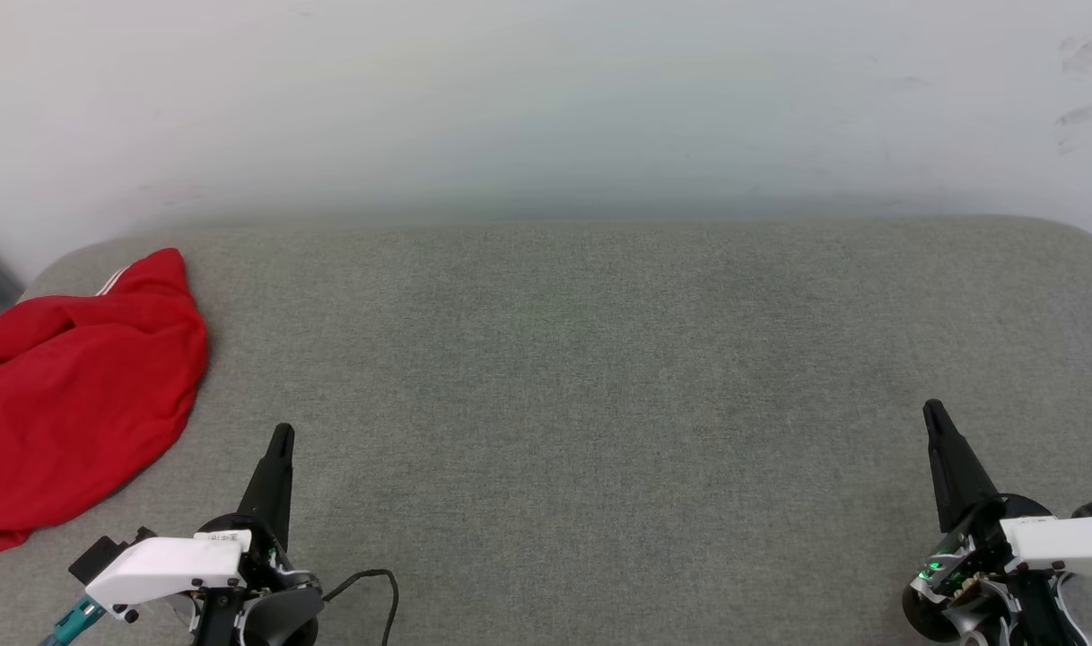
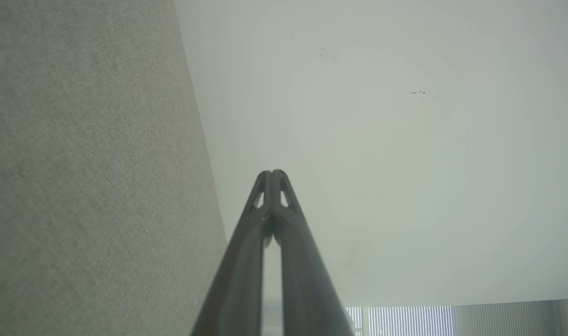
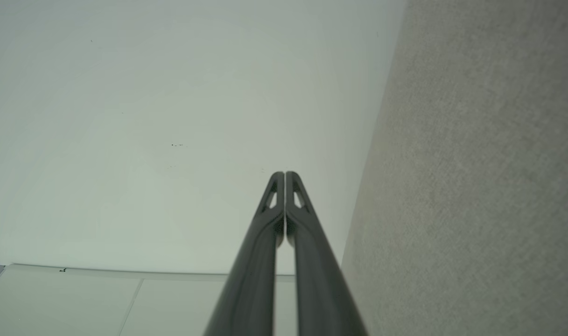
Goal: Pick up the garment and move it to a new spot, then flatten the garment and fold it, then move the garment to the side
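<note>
The garment [image 1: 79, 404] lies bunched at the bench's [image 1: 599, 377] left edge. The left end effector [image 1: 281, 435] and right end effector [image 1: 933, 411] are pressed together, empty. A shallow pinch there could drag it off.

garment [image 1: 79, 395]: soft red cloth, matt, rumpled | couch surface [image 1: 599, 404]: grey woven fabric, coarse matt weave | wall [image 1: 546, 108]: pale, smooth, matt, faintly scuffed | left gripper [image 1: 283, 435], right gripper [image 1: 933, 411]: dark smooth plastic, dull sheen | wrist shells [image 1: 164, 561]: white plastic, slightly glossy
</note>
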